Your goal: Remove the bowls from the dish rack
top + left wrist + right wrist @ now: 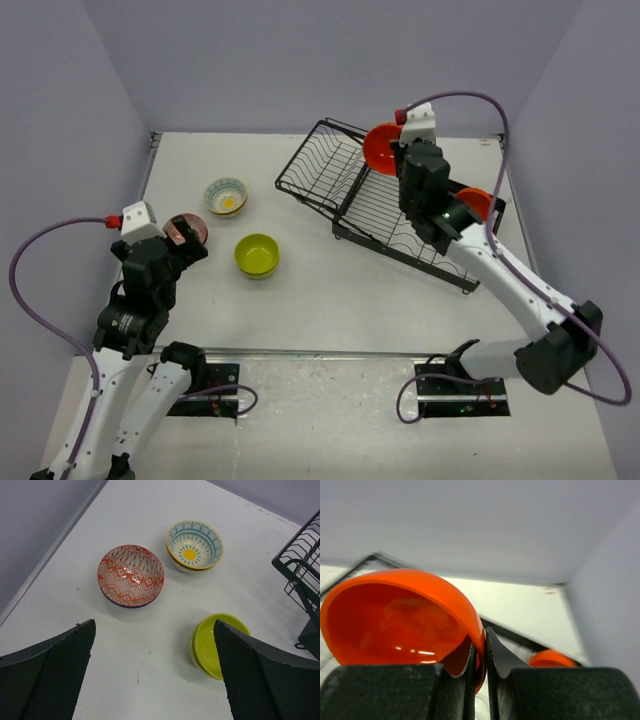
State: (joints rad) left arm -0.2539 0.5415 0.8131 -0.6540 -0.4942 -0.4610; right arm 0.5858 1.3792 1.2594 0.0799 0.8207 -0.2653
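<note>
— How far along?
— Three bowls sit on the desk. The right tool clenches an orange bowl by its rim over the rack. A second orange bowl is left inside, and the left tool gapes.

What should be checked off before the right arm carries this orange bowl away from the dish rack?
1. Grip: ok. The right gripper is shut on the rim of the orange bowl.
2. Bowl lifted free of the dish rack: ok. The right gripper holds it well above the rack.
3. Set-down space: ok. Bare table lies between the lime green bowl and the rack.
4. Left gripper out of the path: ok. It is open, at the table's left side by the red patterned bowl.
5. Rack emptied: not ok. A second orange bowl sits at its right end.
</note>
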